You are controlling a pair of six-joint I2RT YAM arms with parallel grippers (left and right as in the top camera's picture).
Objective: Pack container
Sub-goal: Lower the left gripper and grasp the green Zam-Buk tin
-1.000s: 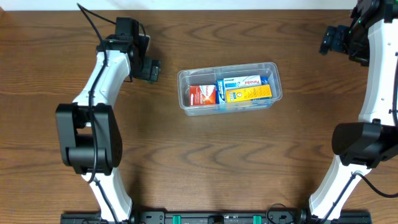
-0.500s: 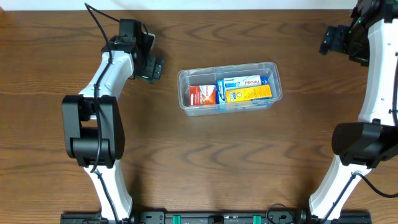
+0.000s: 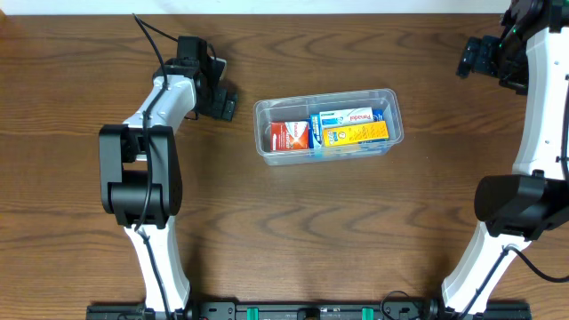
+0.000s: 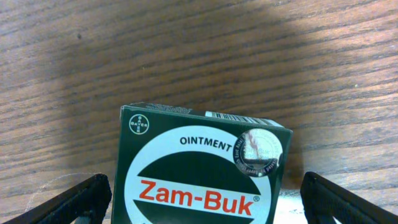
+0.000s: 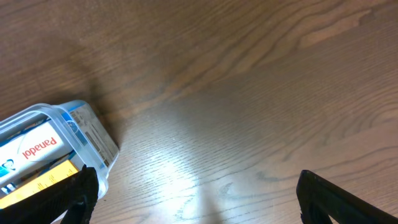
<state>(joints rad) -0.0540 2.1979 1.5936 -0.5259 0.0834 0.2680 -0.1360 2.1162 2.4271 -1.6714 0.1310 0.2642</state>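
The clear plastic container (image 3: 395, 114) lies at the table's middle. It holds a red box (image 3: 289, 135), a white and blue Panadol box (image 3: 351, 116) and a yellow box (image 3: 356, 133). Its corner also shows in the right wrist view (image 5: 93, 134). A dark green Zam-Buk ointment box (image 4: 199, 168) lies on the wood between the fingers of my left gripper (image 4: 202, 202), with gaps on both sides. That gripper (image 3: 220, 100) is open, left of the container. My right gripper (image 3: 471, 58) is open and empty at the far right back, also seen in its own wrist view (image 5: 196, 193).
The brown wooden table (image 3: 293, 231) lies bare around the container. A black cable (image 3: 147, 31) runs from the left arm toward the back edge.
My left arm has swung its gripper a little to the right and down. The right arm and the container have not moved.
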